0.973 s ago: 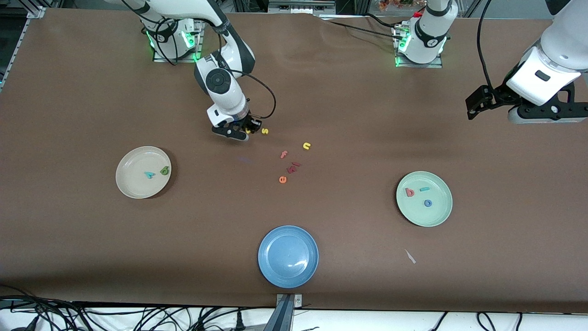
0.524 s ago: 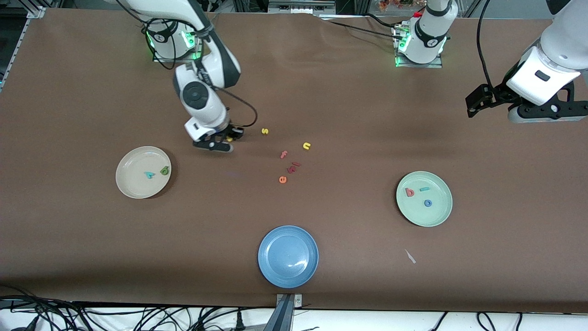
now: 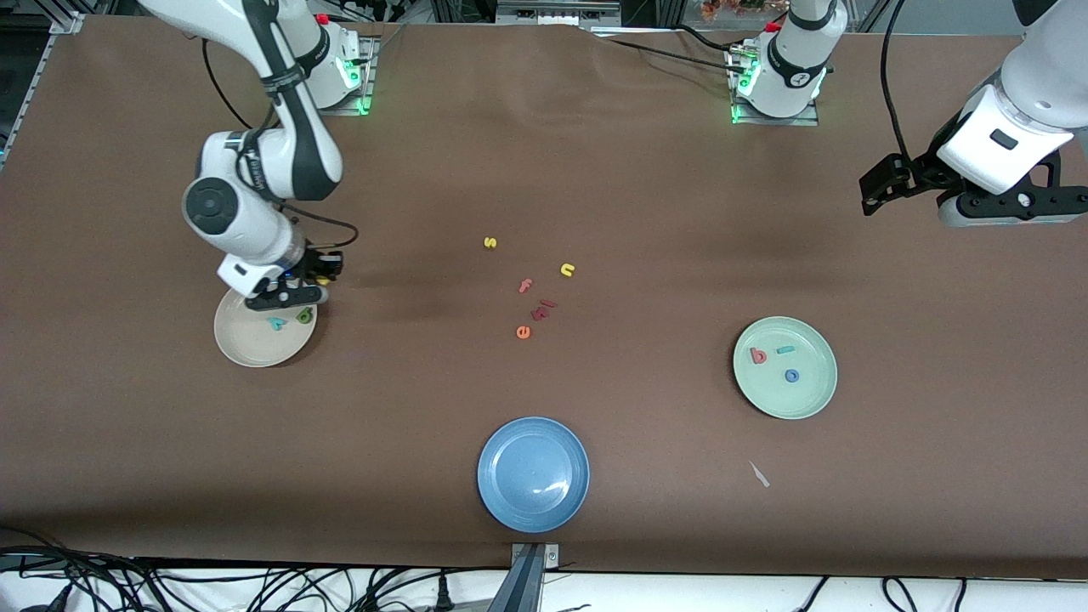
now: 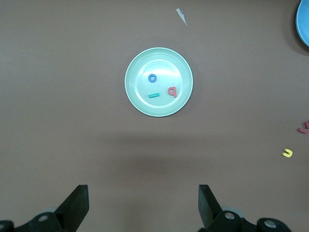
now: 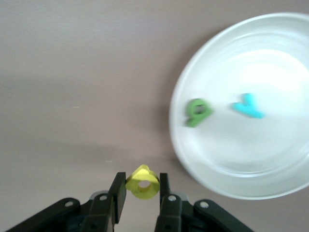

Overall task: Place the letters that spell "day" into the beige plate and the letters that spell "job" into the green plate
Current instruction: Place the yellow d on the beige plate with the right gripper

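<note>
My right gripper (image 5: 142,188) pinched the yellow a (image 5: 143,182) between nearly closed fingers, just over the rim of the beige plate (image 3: 242,344), where the teal y (image 3: 276,323) and dark green d (image 3: 304,316) lay. The green plate (image 3: 812,399) held b, j and o. My left gripper (image 4: 142,208) waited, spread wide and empty.

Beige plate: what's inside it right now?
The beige plate holds the dark green d and the teal y. The yellow a is not in yet: the right tool grips it above the rim. That tool hides part of the plate.
</note>
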